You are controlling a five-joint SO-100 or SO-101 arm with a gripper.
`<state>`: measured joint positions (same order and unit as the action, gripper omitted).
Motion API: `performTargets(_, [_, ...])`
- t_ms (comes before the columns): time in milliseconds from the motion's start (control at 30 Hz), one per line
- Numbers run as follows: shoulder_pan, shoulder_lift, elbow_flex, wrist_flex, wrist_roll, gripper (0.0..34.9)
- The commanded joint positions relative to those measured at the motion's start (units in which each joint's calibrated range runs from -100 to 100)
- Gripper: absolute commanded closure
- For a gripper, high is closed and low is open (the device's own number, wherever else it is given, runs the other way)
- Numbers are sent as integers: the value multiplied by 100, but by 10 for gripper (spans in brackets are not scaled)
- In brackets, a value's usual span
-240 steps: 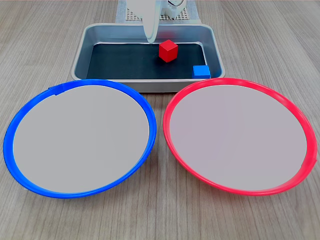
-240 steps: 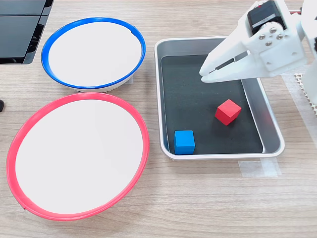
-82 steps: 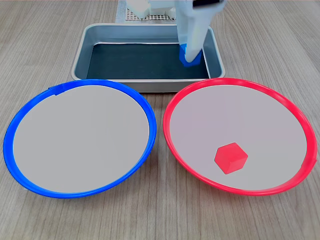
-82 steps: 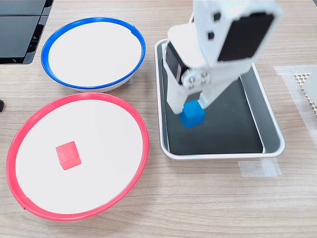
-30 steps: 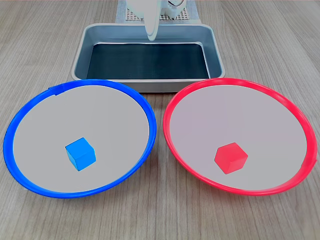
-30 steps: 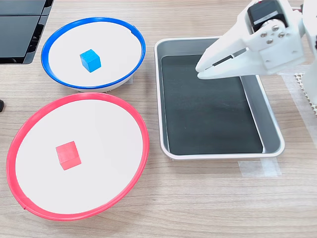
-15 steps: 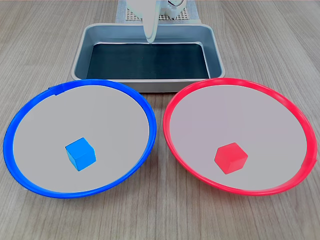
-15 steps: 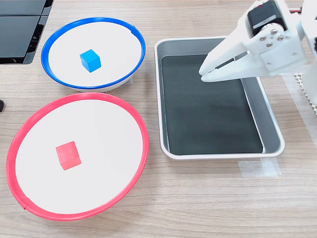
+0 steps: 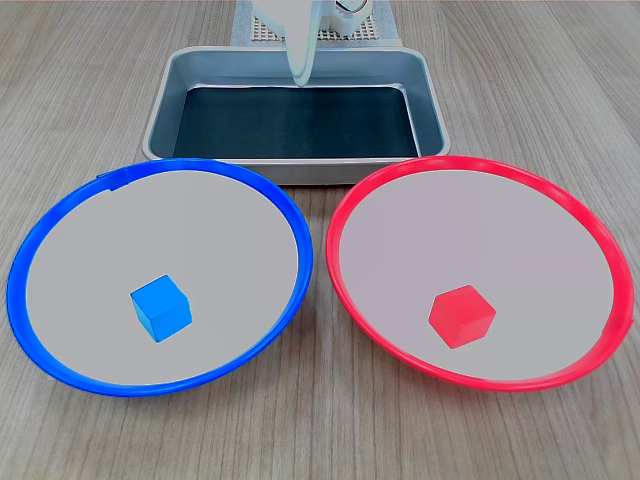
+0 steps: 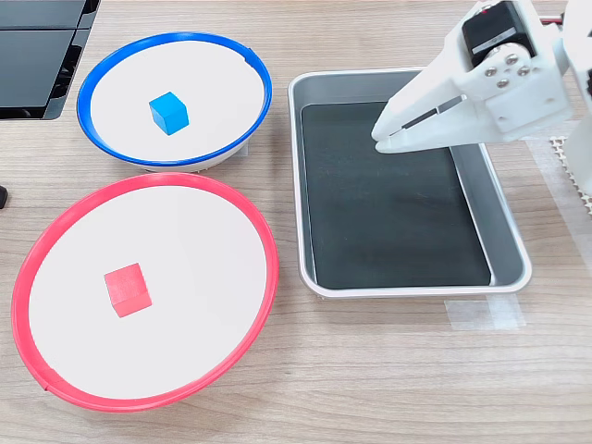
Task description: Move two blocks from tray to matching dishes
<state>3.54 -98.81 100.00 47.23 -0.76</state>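
A pale wood-grain tabletop (image 9: 90,80) (evenly lit) fills both exterior views.

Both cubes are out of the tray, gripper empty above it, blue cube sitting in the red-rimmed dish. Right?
Not quite. The blue cube sits in the blue-rimmed dish; the red-rimmed dish holds the red cube. Both exterior views show this. The rest stands: the tray holds no cube and the gripper hangs over it, holding nothing.

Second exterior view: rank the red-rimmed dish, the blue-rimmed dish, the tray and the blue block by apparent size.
1. red-rimmed dish, though nearer the camera than the blue one
2. tray
3. blue-rimmed dish; clearly smaller than the tray, so that order is sure
4. blue block
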Motion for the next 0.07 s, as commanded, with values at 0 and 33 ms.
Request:
performTargets(0, [-1,-26,0,19,10,346])
performTargets(33, [-1,-26,0,19,10,346])
